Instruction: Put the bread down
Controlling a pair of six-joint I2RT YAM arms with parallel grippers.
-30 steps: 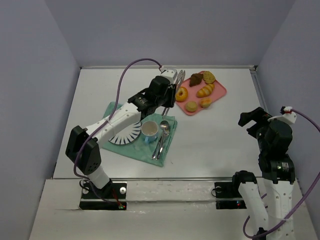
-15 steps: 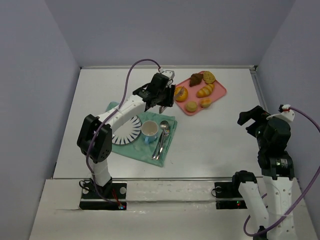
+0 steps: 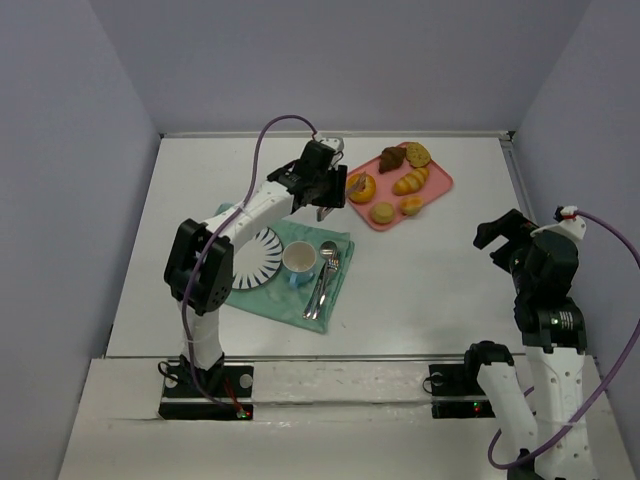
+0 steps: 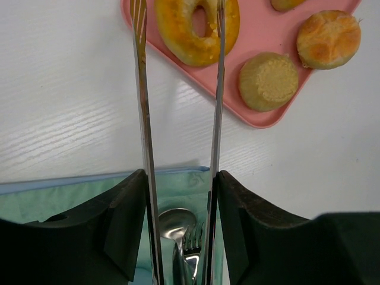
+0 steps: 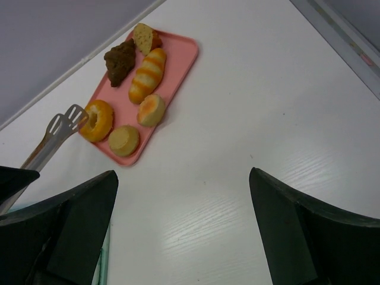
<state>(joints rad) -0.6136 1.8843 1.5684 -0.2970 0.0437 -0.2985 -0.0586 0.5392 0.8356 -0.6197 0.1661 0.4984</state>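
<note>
So that the tongs (image 4: 143,119) spread to admit the bread (image 4: 184,47), we hold the left jaws partly parted around both blades.

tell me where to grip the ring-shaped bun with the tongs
Probably best to squeeze the ring-shaped bun across its outer rim, either side of the hole, coming over the pink tray edge beside it, where the tongs point in; the plain round bun sits on its other side.

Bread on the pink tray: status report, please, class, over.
Left gripper grips tongs, one tip over the ring-shaped bun on pink tray, the other off to its side. Right gripper open, empty. Nothing blocking.
</note>
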